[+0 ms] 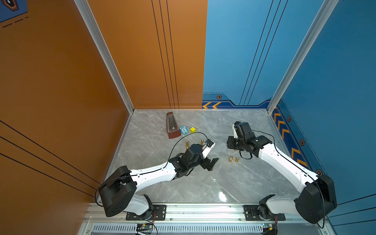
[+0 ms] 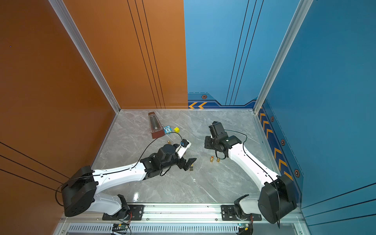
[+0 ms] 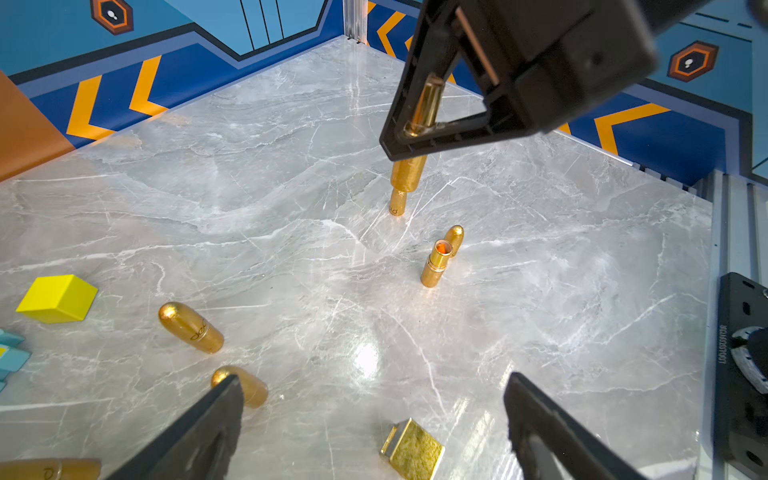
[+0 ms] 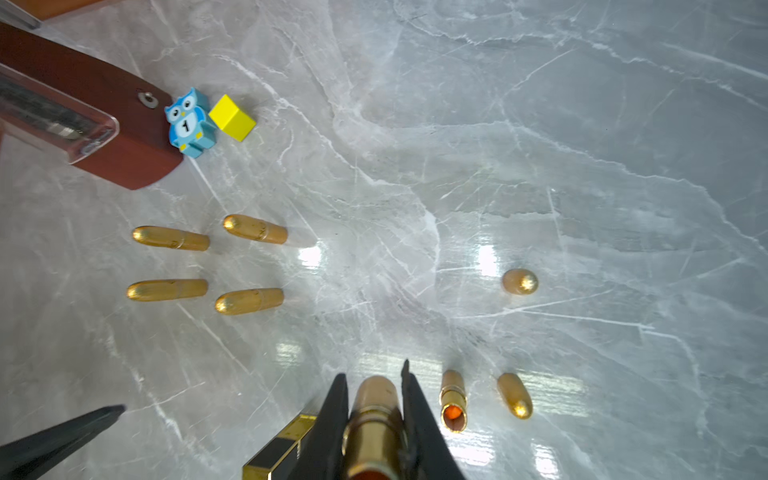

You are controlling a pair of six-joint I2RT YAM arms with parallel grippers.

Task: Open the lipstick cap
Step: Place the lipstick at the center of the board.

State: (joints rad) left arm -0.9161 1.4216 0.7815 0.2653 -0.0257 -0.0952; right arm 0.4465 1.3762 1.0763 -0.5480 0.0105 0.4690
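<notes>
We see the right gripper (image 4: pixel 373 374) pinching the gold lipstick (image 3: pixel 408 174) near upright above the table (image 3: pixel 291 249). The left gripper (image 3: pixel 374 379), spread and empty, hovers over a square gold cap (image 3: pixel 411 451), probably freed.

white links (image 1: pixel 154 175), black joints (image 1: pixel 117 191), black left gripper (image 1: pixel 212 164), thin black cables (image 1: pixel 197 132)

Bright, even light falls from overhead. The glossy grey marble tabletop (image 1: pixel 183 189) throws back white glare near its front edge in both top views, and in several patches in both wrist views. Shadows are soft and faint. The silver aluminium corner posts (image 1: pixel 105 57) splay outward with wide-angle distortion. In the right wrist view, the gold lipstick tube (image 4: pixel 374 399) nearest the lens and the red-brown metronome with a clear cover (image 4: pixel 124 162) are out of focus.
</notes>
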